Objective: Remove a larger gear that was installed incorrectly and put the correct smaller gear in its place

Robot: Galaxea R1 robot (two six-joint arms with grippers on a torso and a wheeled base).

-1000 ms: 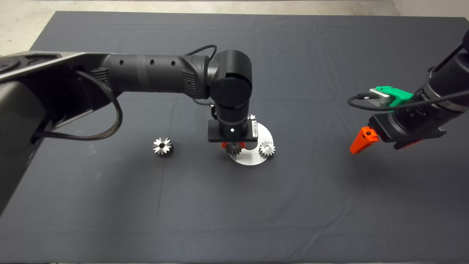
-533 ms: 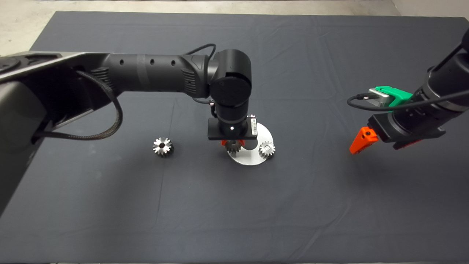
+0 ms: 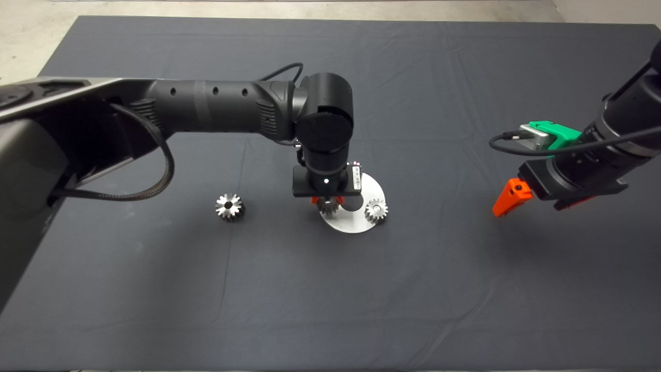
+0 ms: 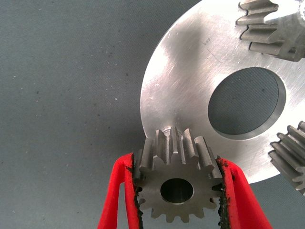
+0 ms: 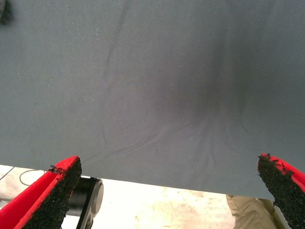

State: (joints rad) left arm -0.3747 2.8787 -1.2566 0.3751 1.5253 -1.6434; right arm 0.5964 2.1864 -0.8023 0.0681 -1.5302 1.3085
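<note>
My left gripper is shut on the smaller gear, a silver spur gear with a round centre hole. Both pads press on its teeth. It hangs over the near left rim of the round steel plate, beside a small stub on that rim. The larger gear, thick with a dark centre hole, lies on the mat to the left of the plate. My right gripper waits open above the mat at the right, holding nothing.
One gear sits on the plate's right side. Another gear peeks out behind my left wrist. The plate has a large round hole. A person's leg and a black wheeled base show beyond the mat's edge.
My left gripper with the gear has crept slightly back and to the left. The right arm and the gear on the mat have not moved.
</note>
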